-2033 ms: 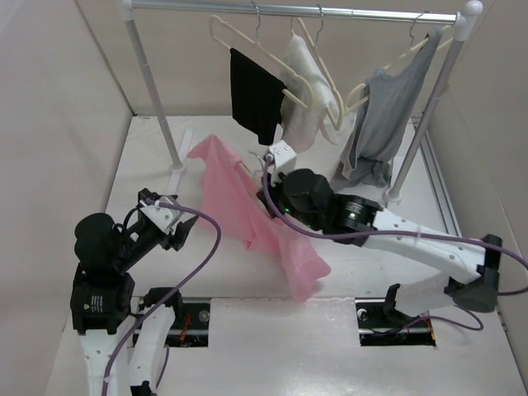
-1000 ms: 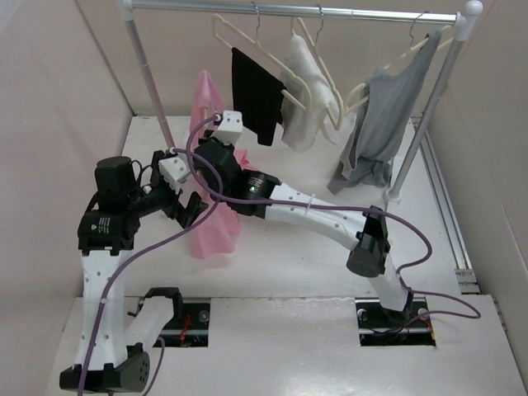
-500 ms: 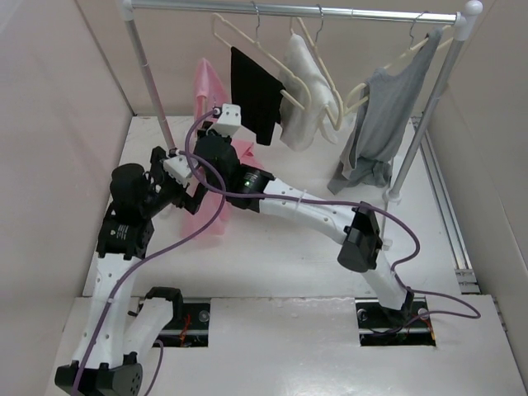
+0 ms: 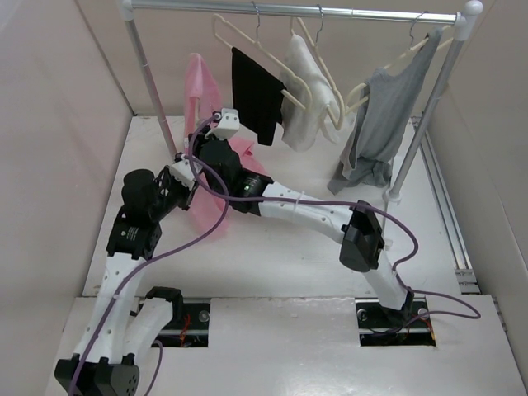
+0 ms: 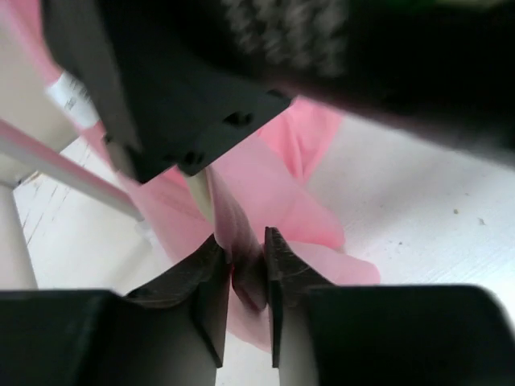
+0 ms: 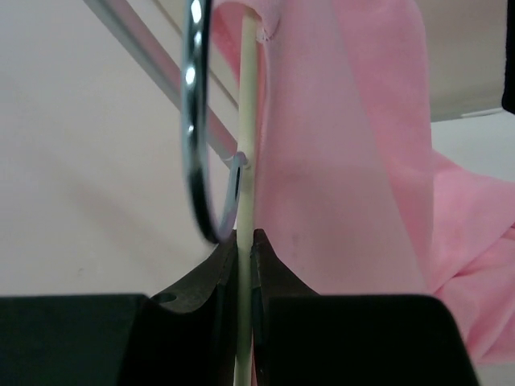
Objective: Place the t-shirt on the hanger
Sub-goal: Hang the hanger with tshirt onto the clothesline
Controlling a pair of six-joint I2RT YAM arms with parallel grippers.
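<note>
my right gripper (image 6: pixel 244 240) is pinched almost shut on the thin cream bar of the hanger (image 6: pixel 248 121), with its metal hook (image 6: pixel 191 96) curving just beside. the pink t-shirt (image 6: pixel 346 161) lies against that bar and hangs down past my fingers. my left gripper (image 5: pixel 243 241) is closed on a fold of the t-shirt lower down. from above, the t-shirt is held up near the rack's left post (image 4: pixel 153 82), beside the black garment (image 4: pixel 256 95).

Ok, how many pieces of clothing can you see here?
4: a pink t-shirt near the left end of the rail, then a black garment, a white one and a grey top hanging along it, left to right. Others may hide behind.
</note>
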